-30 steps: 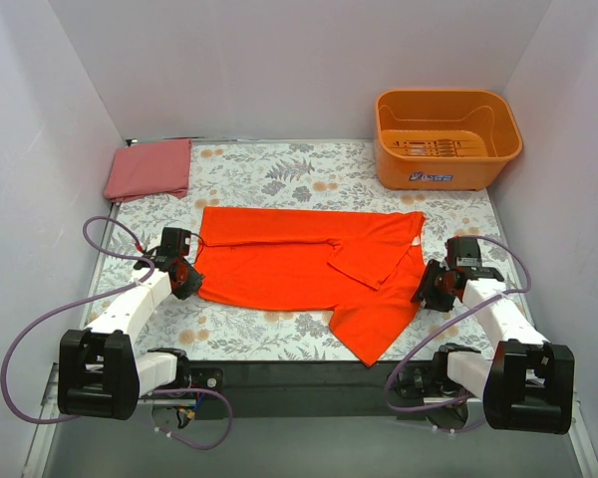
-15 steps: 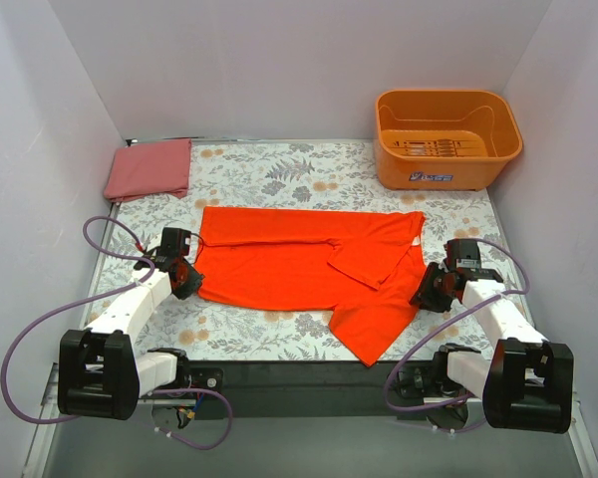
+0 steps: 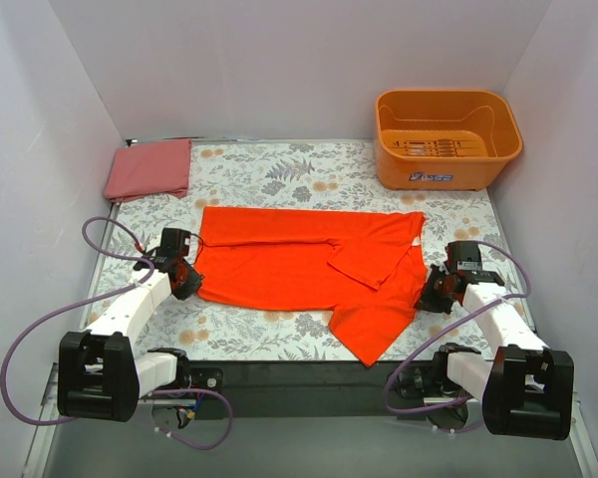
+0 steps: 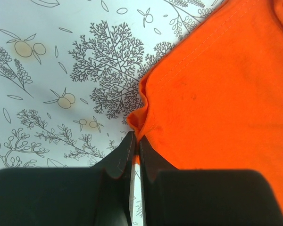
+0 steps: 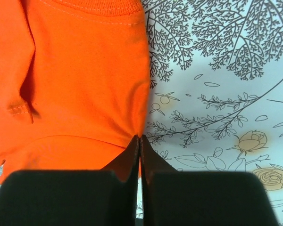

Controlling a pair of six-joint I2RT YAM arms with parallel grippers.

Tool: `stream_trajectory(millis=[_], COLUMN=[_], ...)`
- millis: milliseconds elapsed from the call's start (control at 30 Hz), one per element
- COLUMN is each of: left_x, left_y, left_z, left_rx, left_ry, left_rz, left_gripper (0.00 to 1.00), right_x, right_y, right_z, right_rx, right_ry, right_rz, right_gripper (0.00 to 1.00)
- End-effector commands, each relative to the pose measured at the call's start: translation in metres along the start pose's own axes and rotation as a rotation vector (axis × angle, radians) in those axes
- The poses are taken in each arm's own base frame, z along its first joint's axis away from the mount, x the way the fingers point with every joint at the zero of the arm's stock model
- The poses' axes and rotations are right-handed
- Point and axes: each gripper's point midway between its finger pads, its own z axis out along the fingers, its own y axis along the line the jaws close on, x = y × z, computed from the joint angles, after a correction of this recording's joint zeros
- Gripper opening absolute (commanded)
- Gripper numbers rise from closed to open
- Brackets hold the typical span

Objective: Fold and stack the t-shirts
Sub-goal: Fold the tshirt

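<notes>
Far left, at 10 o'clock on the table: dull pinkish-red folded cloth shirt (image 3: 148,169), a flat rectangle, well apart from the arms.

Left gripper (image 4: 136,139) sits at 9 o'clock of the vivid orange-red cloth t-shirt (image 3: 279,261). Its fingers are pressed together on the shirt's left edge, and the cloth puckers into a small ridge at the tips.

The t-shirt lies spread across the table's middle. One flap is turned over onto the body right of centre, and another points toward 5 o'clock, near the front edge.

Right gripper (image 5: 140,141) sits at 4 o'clock of the shirt, fingers closed tight where the side edge runs into the tips. We judge the cloth pinched, though thinly.

Rigid orange plastic tub (image 3: 447,139) stands at 1 o'clock, apart from the cloth.

Step in hand, as we read it: both edges are taken, fold next. We advise lifting both sides together and level, keeping the cloth lightly taut so the loose flaps do not drag. The right-hand bite looks shallow, so we would watch for slip.

Floral-printed table cover (image 3: 269,171) lies flat and matte. Plain white walls (image 3: 279,60) close in on three sides.
</notes>
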Motion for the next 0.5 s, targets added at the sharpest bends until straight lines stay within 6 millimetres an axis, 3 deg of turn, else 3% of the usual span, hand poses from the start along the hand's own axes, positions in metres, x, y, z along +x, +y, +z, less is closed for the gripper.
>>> stream_trajectory(millis=[0,133,333,467], left_x=[-0.01,-0.01,-0.016,-0.035], left_y=[0.001,0.002,-0.002,-0.016], left_z=[-0.009,-0.014,-0.014,-0.019], left_rx=[-0.006,-0.001,-0.011,0.003], left_ry=[-0.037,-0.047,-0.04,-0.055], left_rz=[-0.021,-0.039,-0.029,-0.018], left_gripper=[0.0,0.0,0.0,0.0], right_x=[-0.004,-0.005,-0.03,-0.047], right_y=[-0.002,0.0,0.015,0.027], right_z=[-0.007,-0.011,-0.027,-0.034], right_rx=[0.016,0.009,-0.026,-0.05], right_ry=[-0.024,-0.018,-0.089,-0.103], right_rz=[0.019,0.012,-0.025,-0.037], right_gripper=[0.01,0.01,0.01,0.01])
